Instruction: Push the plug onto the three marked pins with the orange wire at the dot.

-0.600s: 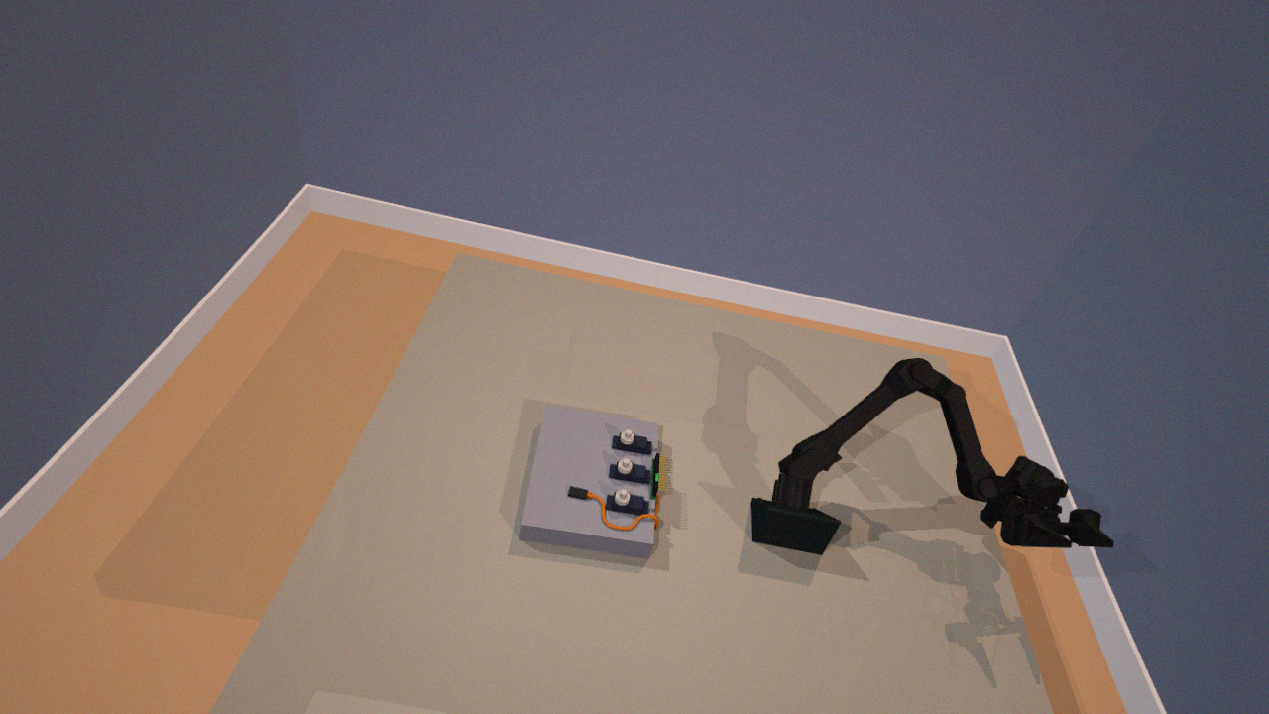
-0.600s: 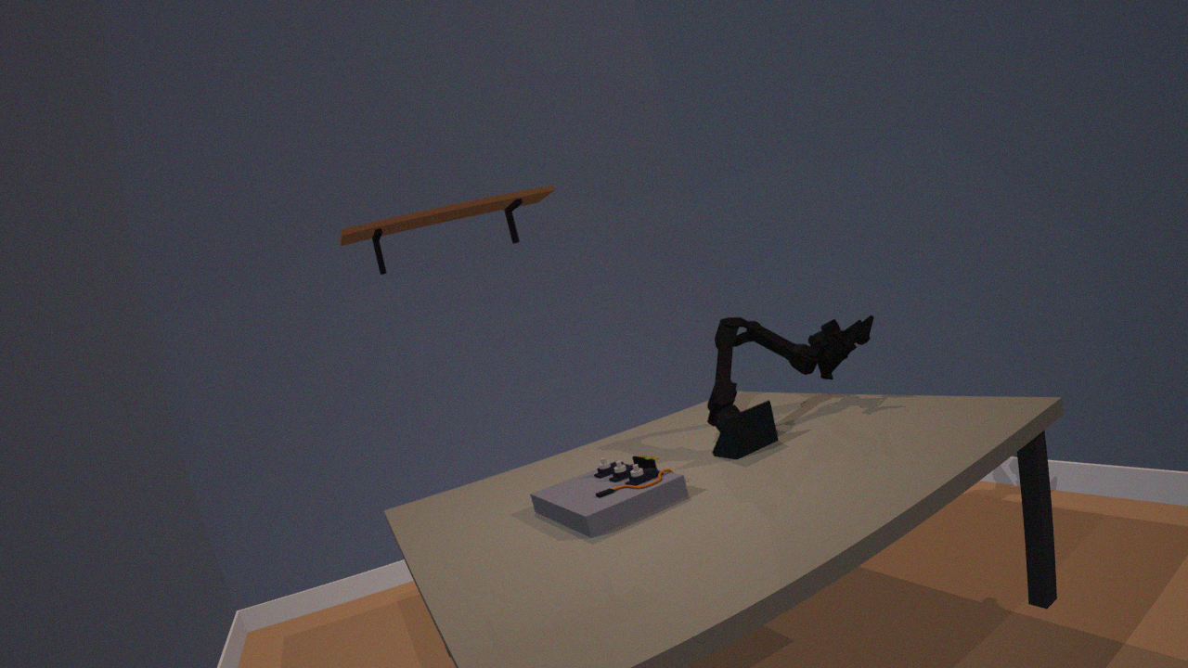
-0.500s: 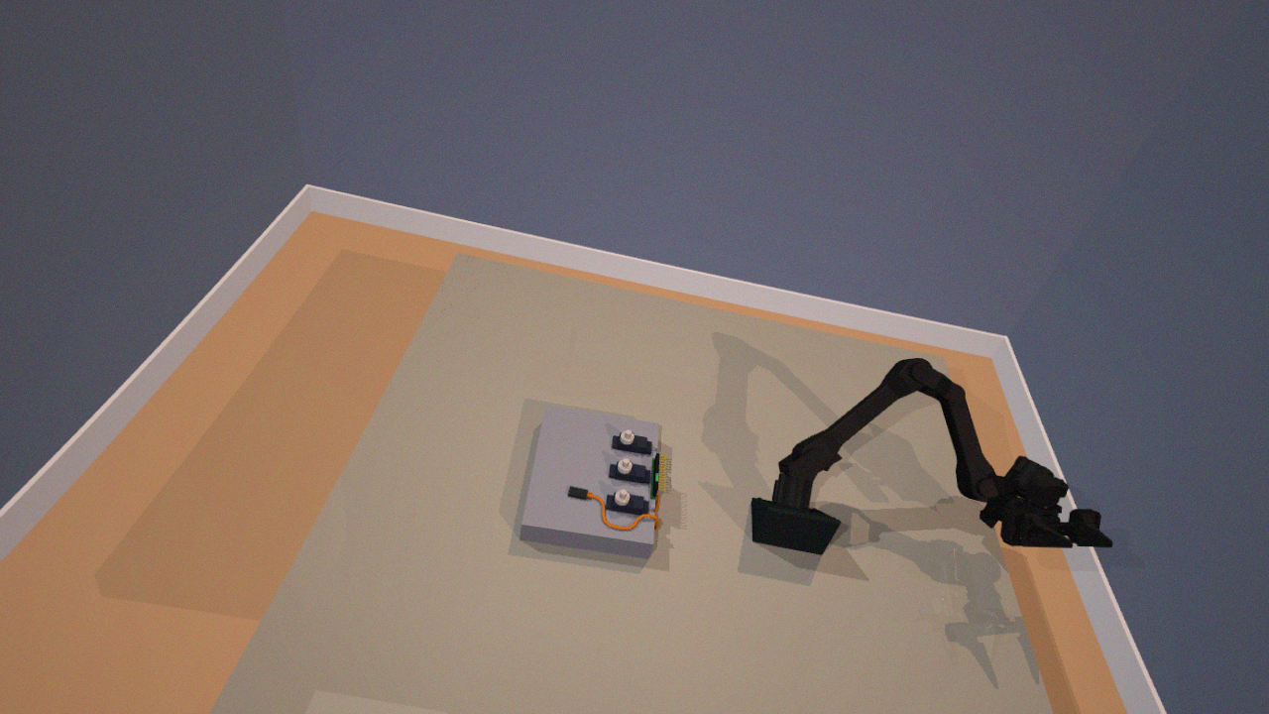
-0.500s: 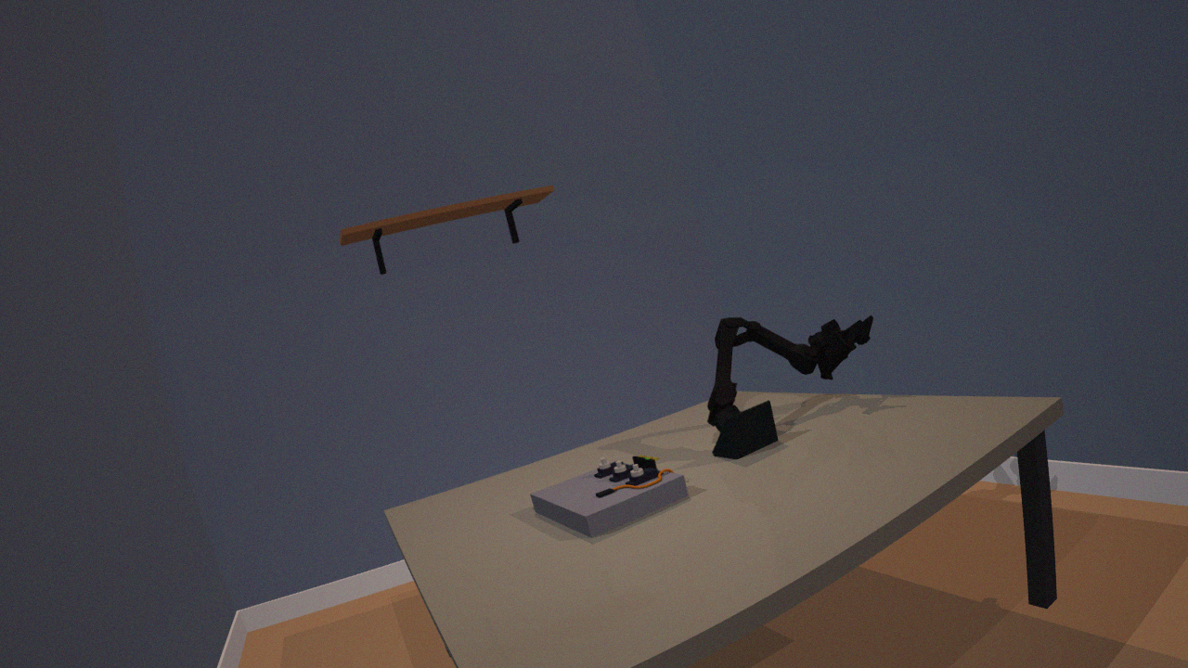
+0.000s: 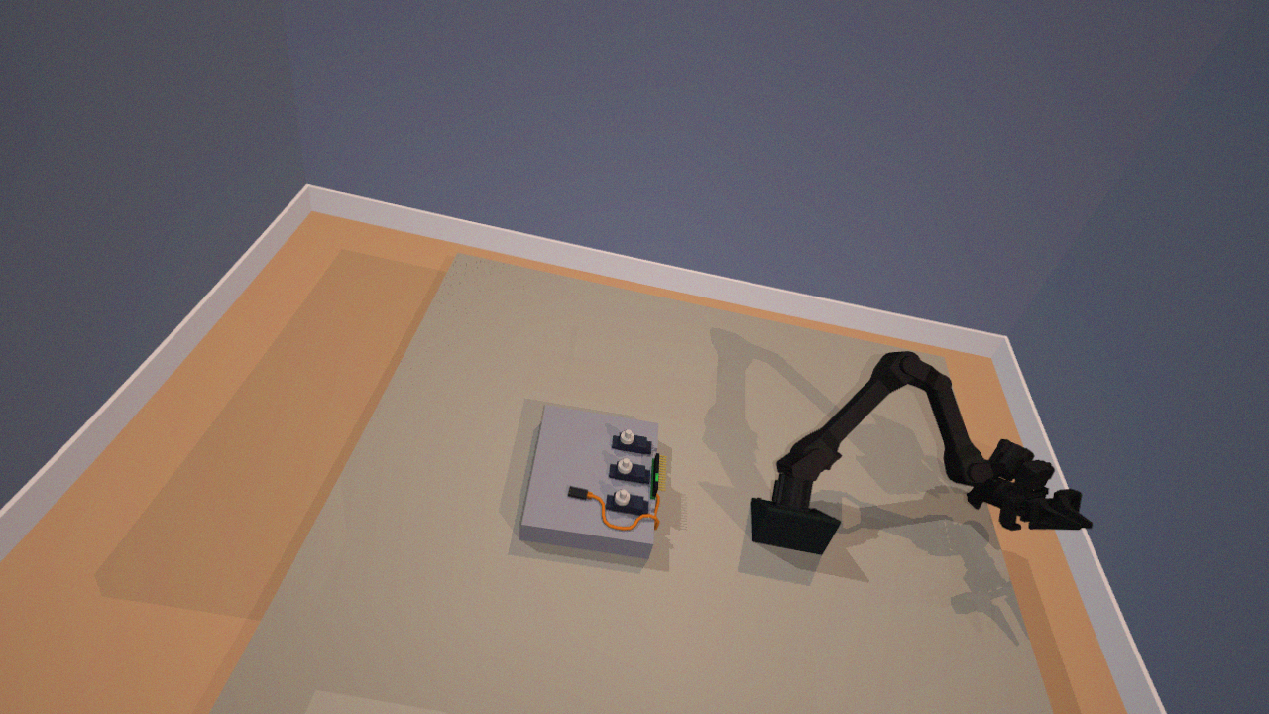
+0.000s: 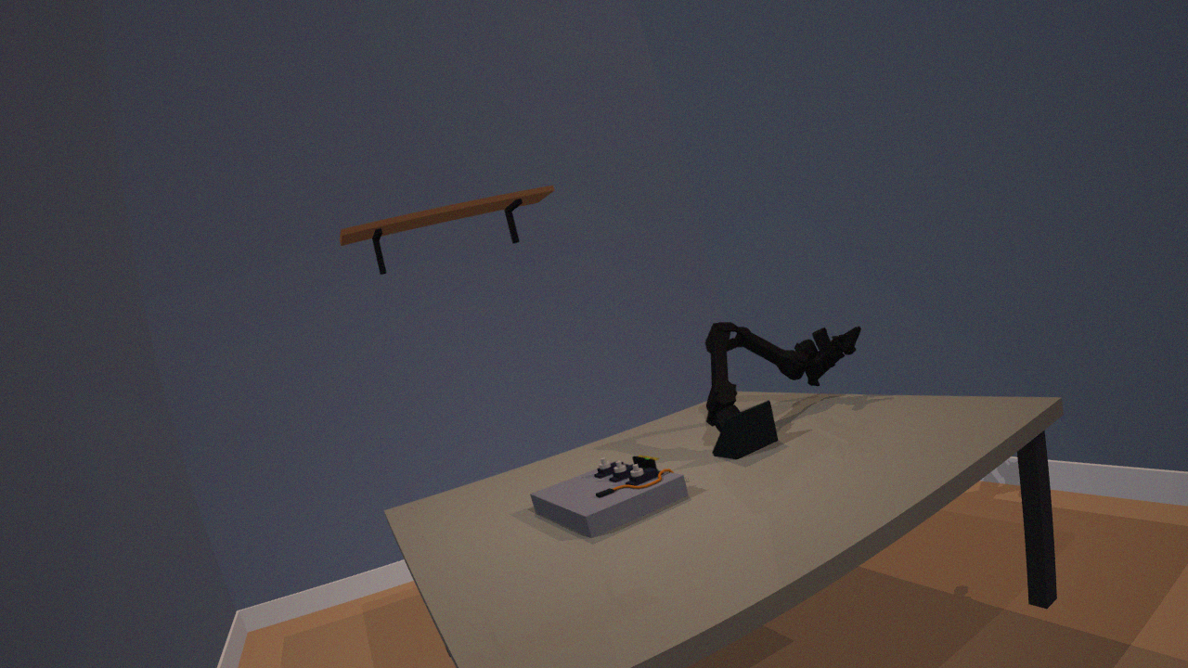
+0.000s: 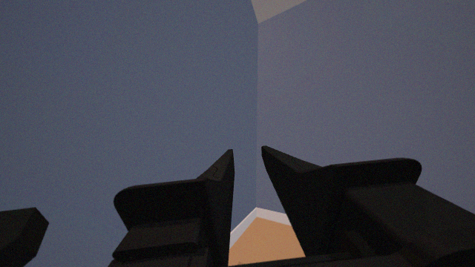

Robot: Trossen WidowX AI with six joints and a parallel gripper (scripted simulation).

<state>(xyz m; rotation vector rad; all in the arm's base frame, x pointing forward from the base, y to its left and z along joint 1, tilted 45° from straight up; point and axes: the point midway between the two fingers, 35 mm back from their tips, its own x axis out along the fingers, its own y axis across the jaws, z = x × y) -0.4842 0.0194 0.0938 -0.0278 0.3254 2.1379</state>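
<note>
The black plug (image 5: 577, 492) (image 6: 604, 493) lies on the top of the grey holder (image 5: 567, 452) (image 6: 564, 500). Its orange lead (image 5: 621, 528) curves past the nearest of the servos (image 5: 631, 504) to the holder's pin-side edge. The yellowish pins (image 5: 662, 470) stick out from a dark and green strip on that edge, toward the arm's base. The coloured band and dot are too small to make out clearly. My gripper (image 5: 1083, 518) (image 6: 854, 334) (image 7: 247, 152) is partly open and empty, high up on the far side of the base from the holder. The wrist view shows no plug or holder.
The arm's dark base (image 5: 794, 528) (image 6: 747, 430) stands on the table (image 5: 497, 612) (image 6: 831, 498) between the holder and my gripper. Three servos with white hubs rise from the holder. A wooden shelf (image 6: 448, 216) hangs on the wall.
</note>
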